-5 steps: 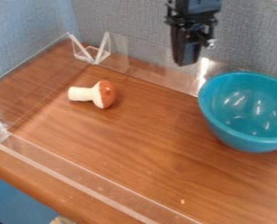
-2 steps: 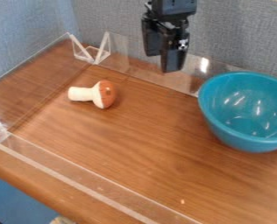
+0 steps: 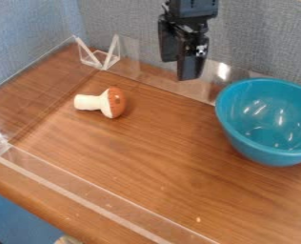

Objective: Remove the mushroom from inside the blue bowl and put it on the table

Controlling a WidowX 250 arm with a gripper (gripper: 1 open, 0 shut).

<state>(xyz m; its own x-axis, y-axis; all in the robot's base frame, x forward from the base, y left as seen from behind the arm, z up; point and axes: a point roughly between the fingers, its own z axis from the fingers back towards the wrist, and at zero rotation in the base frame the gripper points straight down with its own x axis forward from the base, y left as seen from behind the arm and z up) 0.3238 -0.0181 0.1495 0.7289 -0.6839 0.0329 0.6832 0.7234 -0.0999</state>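
The mushroom is on the counter, away from the blue bowl. A low swing by the claw, open or closed, nobody can tell, might bump the bowl.

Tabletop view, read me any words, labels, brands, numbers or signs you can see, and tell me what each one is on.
There are none that I can read: no lettering shows on the blue bowl, the mushroom or the table.
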